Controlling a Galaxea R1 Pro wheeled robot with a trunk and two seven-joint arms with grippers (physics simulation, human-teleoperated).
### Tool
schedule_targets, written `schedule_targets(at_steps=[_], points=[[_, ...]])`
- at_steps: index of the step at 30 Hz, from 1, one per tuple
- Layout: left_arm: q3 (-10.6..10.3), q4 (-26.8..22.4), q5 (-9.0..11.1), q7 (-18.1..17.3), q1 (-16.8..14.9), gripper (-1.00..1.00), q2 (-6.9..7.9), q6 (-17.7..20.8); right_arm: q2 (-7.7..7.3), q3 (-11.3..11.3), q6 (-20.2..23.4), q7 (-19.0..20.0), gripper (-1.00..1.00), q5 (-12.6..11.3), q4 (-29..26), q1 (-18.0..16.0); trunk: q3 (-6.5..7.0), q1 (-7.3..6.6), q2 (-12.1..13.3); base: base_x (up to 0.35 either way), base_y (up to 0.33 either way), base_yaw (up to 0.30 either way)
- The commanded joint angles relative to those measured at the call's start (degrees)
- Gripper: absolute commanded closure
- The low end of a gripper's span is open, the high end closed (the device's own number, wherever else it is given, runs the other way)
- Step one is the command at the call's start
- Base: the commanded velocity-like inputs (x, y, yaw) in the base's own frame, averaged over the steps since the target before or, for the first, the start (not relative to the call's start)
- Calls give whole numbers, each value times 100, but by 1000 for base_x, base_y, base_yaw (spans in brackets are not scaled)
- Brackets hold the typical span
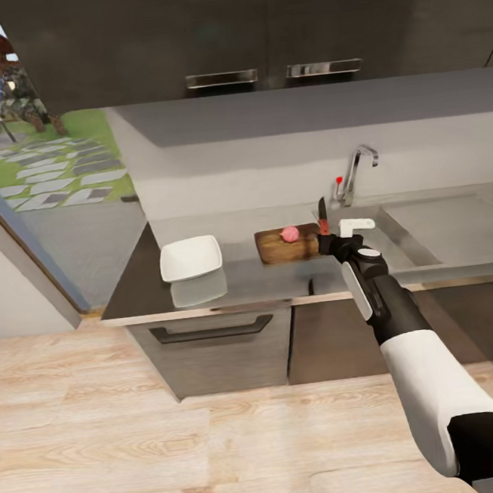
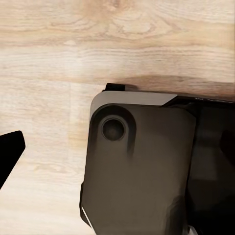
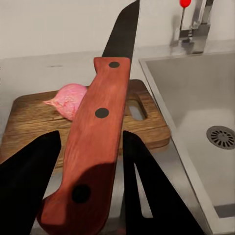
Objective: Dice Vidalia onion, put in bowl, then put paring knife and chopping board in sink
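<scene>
The right pincer (image 3: 88, 171) gripped the paring knife (image 3: 95, 142) blade-up beside the chopping board (image 1: 286, 247), ready to dice the Vidalia onion (image 1: 290, 233).

right arm (image 1: 408, 336): white shell | black joints (glossy) | forearm: white side panel

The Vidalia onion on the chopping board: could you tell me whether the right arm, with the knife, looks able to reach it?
Probably yes. The right gripper holds the paring knife upright beside the chopping board; nothing stands between blade and Vidalia onion.
</scene>
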Motion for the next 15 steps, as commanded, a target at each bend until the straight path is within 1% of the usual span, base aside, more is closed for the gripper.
schedule_targets(at_steps=[1, 6, 8, 15], points=[[-49, 24, 41, 11, -10, -100, -4, -40, 2, 2, 26, -31, 100, -32, -6, -4, -8, 2, -8, 0, 45, 0], [-49, 24, 40, 11, -10, -100, -4, -40, 2, 4, 26, -31, 100, -32, -6, -4, -8, 2, -8, 0, 22, 0], [-49, 24, 43, 11, -10, -100, -4, -40, 2, 4, 26, -31, 100, -32, -6, -4, -8, 2, -8, 0, 135, 0], [-49, 24, 39, 11, -10, -100, -4, -36, 2, 1, 26, -31, 100, -32, -4, -4, -8, 2, -8, 0, 260, 0]])
